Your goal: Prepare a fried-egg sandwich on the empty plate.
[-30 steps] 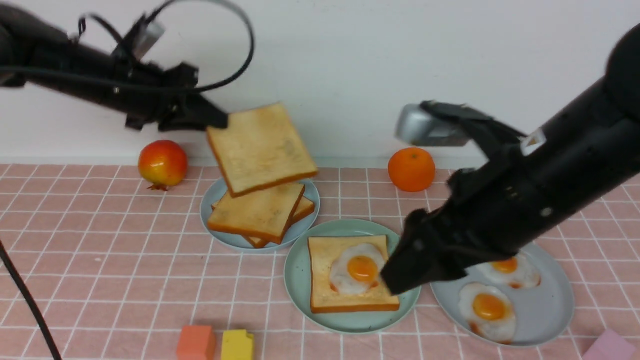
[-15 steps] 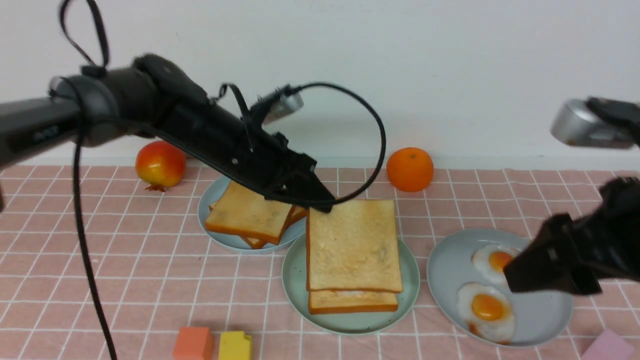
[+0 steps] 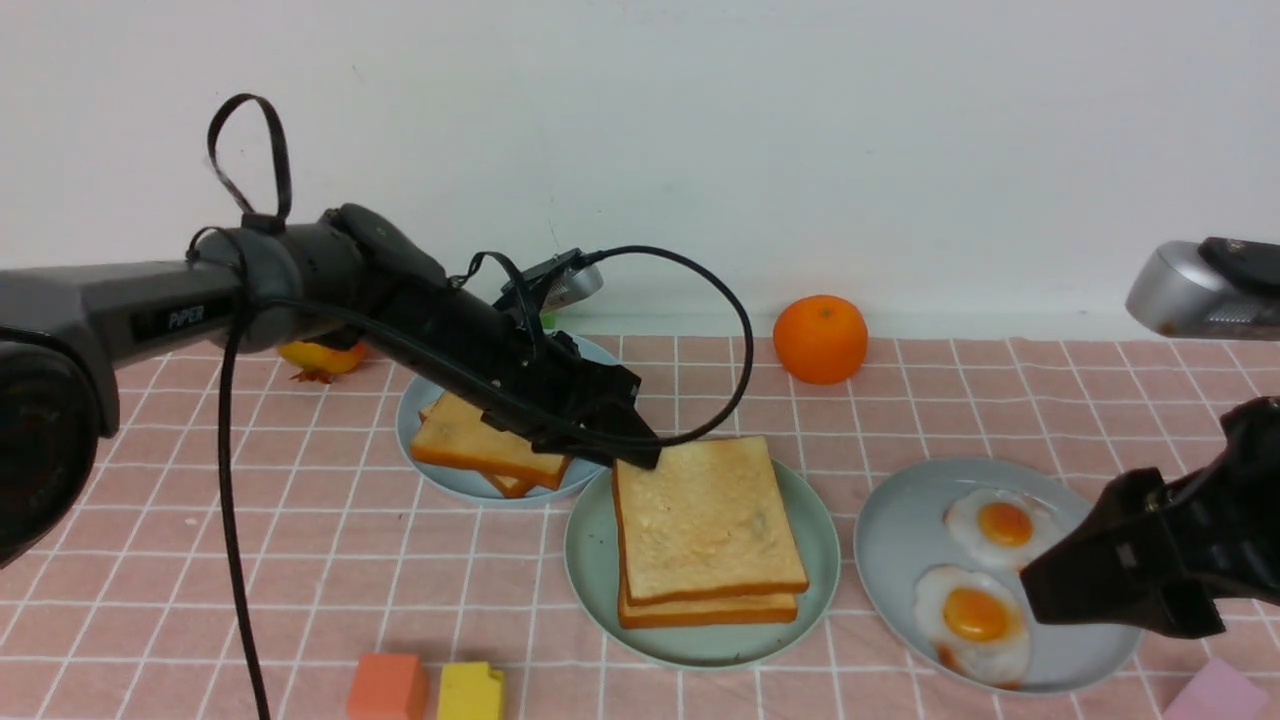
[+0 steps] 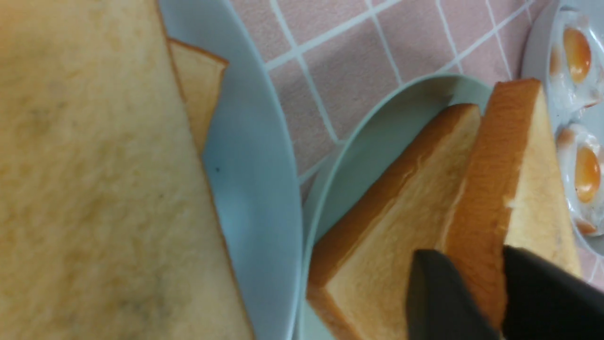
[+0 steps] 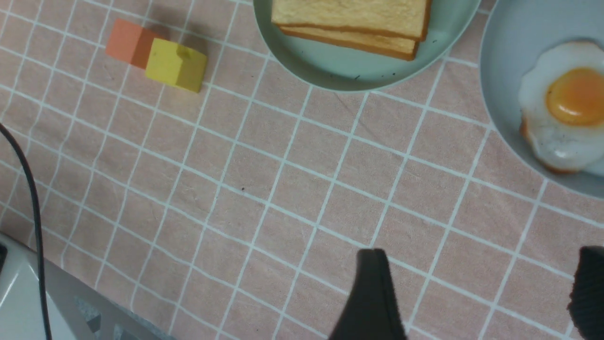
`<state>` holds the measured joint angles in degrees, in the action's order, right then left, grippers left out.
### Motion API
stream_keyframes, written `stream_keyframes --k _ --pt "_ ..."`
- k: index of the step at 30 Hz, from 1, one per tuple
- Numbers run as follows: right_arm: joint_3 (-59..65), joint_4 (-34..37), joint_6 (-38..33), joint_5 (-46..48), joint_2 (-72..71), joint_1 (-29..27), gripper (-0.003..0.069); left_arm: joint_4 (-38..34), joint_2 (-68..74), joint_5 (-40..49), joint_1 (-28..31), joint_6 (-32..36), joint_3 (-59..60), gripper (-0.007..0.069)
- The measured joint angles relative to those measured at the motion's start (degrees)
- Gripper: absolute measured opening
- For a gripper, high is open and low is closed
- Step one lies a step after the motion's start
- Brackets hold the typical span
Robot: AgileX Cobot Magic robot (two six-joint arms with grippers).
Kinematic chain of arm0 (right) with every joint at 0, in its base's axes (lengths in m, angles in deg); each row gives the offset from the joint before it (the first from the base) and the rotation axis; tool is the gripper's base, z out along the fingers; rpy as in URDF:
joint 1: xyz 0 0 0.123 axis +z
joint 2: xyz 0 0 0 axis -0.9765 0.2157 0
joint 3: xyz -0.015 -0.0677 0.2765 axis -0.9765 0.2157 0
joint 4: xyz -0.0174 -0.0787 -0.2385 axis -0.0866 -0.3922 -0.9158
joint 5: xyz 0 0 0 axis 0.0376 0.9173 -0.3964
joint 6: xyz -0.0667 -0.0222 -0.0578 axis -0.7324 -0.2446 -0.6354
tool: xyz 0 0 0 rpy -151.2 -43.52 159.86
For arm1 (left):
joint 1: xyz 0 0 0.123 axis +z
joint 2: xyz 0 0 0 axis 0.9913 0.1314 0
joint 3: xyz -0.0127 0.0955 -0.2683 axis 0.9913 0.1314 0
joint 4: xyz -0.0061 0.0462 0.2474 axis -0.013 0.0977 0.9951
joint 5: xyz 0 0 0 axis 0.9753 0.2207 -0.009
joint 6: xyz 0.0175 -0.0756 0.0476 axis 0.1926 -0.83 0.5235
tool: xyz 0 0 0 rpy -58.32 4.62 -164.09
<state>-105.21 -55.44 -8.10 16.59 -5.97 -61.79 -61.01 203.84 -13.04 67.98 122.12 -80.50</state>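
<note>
The fried-egg sandwich (image 3: 705,530) lies on the mint-green plate (image 3: 590,560) as two stacked toast slices. No egg shows between them. My left gripper (image 3: 640,455) is opening at the far-left corner of the top slice. In the left wrist view its black fingers (image 4: 439,293) straddle the top slice's edge (image 4: 490,189) above the plate (image 4: 373,151). My right gripper (image 3: 1040,590) is open and empty, raised over the front right by the egg plate. In the right wrist view, the right gripper (image 5: 479,264) hangs over bare cloth, with the sandwich (image 5: 349,14) and plate (image 5: 358,71) beyond it.
A pale-blue plate (image 3: 450,480) with loose toast slices (image 3: 480,440) sits under my left arm. A grey-blue plate (image 3: 1080,650) holds two fried eggs (image 3: 975,615). An orange (image 3: 822,338) and a red-yellow fruit (image 3: 310,360) stand at the back. Orange (image 3: 388,685), yellow (image 3: 472,690) and pink (image 3: 1215,695) blocks line the front.
My left gripper carried a toast slice from above the pale-blue plate and lowered it onto the egg-topped toast, hiding the egg. My right arm drew back to the right.
</note>
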Motion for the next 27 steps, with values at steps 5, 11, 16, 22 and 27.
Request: stream_keyframes --k 5,11,16,22,27 --pt "0.0 0.25 0.04 -0.05 0.0 0.0 0.0548 3.98 -1.54 0.32 0.0 -0.42 0.0 0.0507" --pt "0.0 0.25 0.04 -1.54 -0.06 0.0 0.0499 12.77 -7.22 0.45 0.0 -4.85 0.0 0.0652" --pt "1.38 1.23 -2.28 -8.97 -6.17 0.0 0.0225 21.1 -15.0 3.39 0.0 -11.07 0.0 0.0625" --pt "8.96 -0.44 -6.54 -18.24 -20.59 0.0 -0.0006 15.27 -25.96 12.29 0.0 -11.78 0.0 0.041" --pt "20.47 1.48 -7.89 -23.74 -33.57 0.0 -0.0006 11.1 -33.89 18.91 0.0 -12.24 0.28 0.0077"
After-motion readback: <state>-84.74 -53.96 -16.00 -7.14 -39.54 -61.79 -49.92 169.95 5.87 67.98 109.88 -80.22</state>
